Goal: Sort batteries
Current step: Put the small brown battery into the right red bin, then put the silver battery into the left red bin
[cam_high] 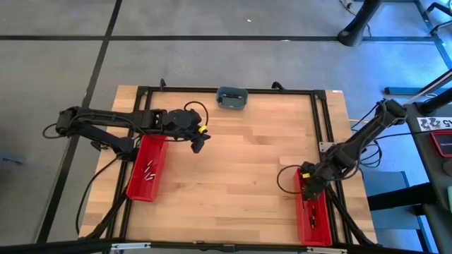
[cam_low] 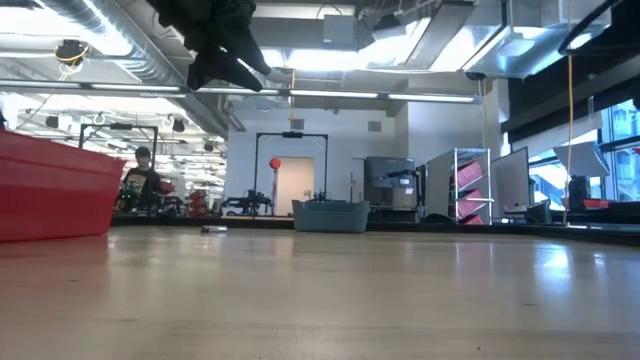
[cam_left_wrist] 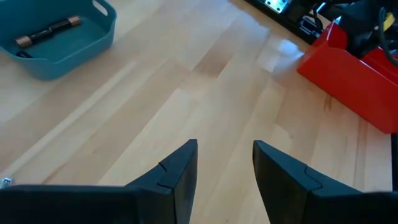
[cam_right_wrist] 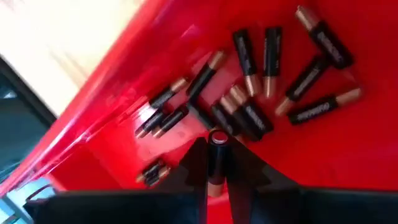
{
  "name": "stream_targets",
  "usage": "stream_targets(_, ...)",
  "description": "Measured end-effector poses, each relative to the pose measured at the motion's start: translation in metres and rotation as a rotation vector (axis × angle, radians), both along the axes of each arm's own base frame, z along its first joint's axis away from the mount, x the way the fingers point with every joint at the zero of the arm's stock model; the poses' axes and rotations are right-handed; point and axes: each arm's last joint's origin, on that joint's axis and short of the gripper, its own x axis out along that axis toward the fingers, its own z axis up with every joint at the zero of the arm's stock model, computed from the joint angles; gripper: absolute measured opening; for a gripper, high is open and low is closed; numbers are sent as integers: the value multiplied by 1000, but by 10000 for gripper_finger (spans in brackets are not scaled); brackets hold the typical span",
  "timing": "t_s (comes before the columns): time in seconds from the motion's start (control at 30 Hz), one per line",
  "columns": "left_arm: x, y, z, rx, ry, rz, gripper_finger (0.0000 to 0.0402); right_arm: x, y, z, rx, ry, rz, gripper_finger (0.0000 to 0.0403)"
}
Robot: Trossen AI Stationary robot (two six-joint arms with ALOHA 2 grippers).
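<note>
Black-and-copper batteries lie in three places: a loose pile (cam_right_wrist: 280,81) on the floor of the right red bin (cam_high: 313,215), a few (cam_high: 148,171) in the left red bin (cam_high: 146,169), and two (cam_left_wrist: 48,31) in the teal dish (cam_left_wrist: 59,37) at the table's far edge (cam_high: 232,97). My right gripper (cam_right_wrist: 216,165) reaches down into the right bin's far end (cam_high: 308,185), shut on one battery. My left gripper (cam_left_wrist: 225,168) is open and hangs over bare wood just right of the left bin (cam_high: 200,142), high above the table in the low view (cam_low: 225,45). My right gripper pinches one battery (cam_right_wrist: 217,155) between its two fingers, one on each long side. The battery lies along the fingers, its silvery cap (cam_right_wrist: 217,138) pointing away from the wrist toward the pile. The fingers come from above into the bin. Whether the battery is clear of the bin floor, I cannot tell.
A black frame (cam_high: 233,90) runs round the wooden table. The two red bins stand inside it, one at each side near the near edge. Bare wood (cam_high: 240,169) lies between them. A small dark thing (cam_low: 212,229) lies on the table near the far edge.
</note>
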Motion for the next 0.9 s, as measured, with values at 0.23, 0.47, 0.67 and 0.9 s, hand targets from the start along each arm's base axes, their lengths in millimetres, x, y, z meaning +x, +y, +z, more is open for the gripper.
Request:
stream_targets(0.23, -1, 0, -1, 2, 20, -3, 143, 2, -1, -14, -35, -99, 26, 36)
stream_targets(0.47, -1, 0, -1, 6, 22, -6, 143, 3, -1, -15, -61, -142, 83, 54)
stream_targets(0.67, -2, 1, -2, 71, 43, -2, 143, 3, 1, -8, -14, -106, 109, 114)
stream_targets(0.9, -10, 24, -6, 36, 84, 230, 143, 10, 4, 46, 9, -219, 71, 141)
